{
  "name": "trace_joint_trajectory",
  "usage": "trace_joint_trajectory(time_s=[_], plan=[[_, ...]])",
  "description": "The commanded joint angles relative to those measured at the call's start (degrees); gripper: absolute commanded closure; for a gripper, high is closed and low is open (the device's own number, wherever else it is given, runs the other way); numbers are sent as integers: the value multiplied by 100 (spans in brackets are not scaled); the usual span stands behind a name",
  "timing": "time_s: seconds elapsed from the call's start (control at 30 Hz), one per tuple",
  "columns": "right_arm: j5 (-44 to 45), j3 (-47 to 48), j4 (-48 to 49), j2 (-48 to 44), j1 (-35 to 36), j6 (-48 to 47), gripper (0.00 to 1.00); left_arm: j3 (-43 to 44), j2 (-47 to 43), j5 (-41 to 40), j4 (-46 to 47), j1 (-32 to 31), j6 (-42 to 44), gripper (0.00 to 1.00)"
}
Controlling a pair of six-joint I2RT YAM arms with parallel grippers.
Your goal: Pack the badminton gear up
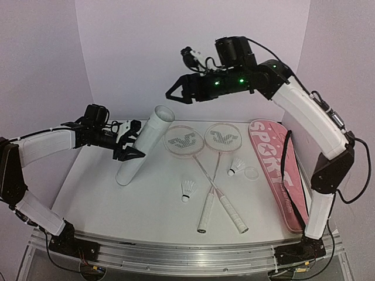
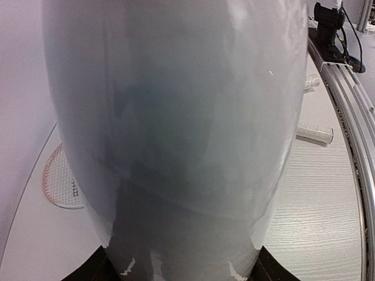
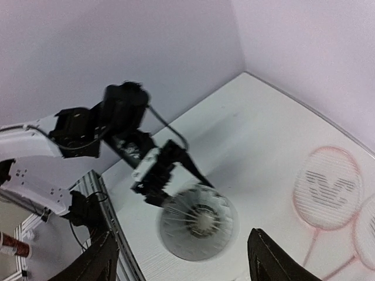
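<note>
Two white-framed rackets (image 1: 183,142) (image 1: 223,137) lie crossed on the table, handles toward me. Two shuttlecocks (image 1: 187,190) (image 1: 237,167) lie beside them. My left gripper (image 1: 130,149) is shut on the white cardboard tube (image 1: 143,152) and holds it tilted, mouth up; the tube fills the left wrist view (image 2: 176,117). My right gripper (image 1: 176,93) is open and empty, high above the tube's mouth. In the right wrist view a blurred third shuttlecock (image 3: 199,221) shows in the tube's mouth, below the spread gripper (image 3: 181,263). Two racket heads show at the right.
The long pink bag (image 1: 275,170) lies at the right, partly under the right arm. A small white ring (image 1: 252,174) lies between the rackets and the bag. White walls close the back and sides. A metal rail (image 1: 176,252) runs along the near edge.
</note>
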Motion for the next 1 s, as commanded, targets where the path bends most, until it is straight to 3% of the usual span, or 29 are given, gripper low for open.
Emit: trace_joint_trajectory(time_s=[0.0, 0.17, 0.3, 0.67, 0.97], plan=[[852, -1401, 104, -1173, -1272, 609, 24, -34, 45, 223, -24, 1, -403, 71], [218, -3572, -11, -1441, -2759, 665, 16, -33, -15, 147, -107, -1, -377, 71], [-472, -4257, -142, -970, -3528, 414, 16, -20, -54, 127, -191, 3, -312, 71], [-1060, -3864, -196, 663, -3740, -764, 20, 116, 18, 128, -368, 0, -291, 71], [-1560, -3484, -215, 1445, -3773, -834, 41, 108, -32, 114, -384, 1, -300, 71]])
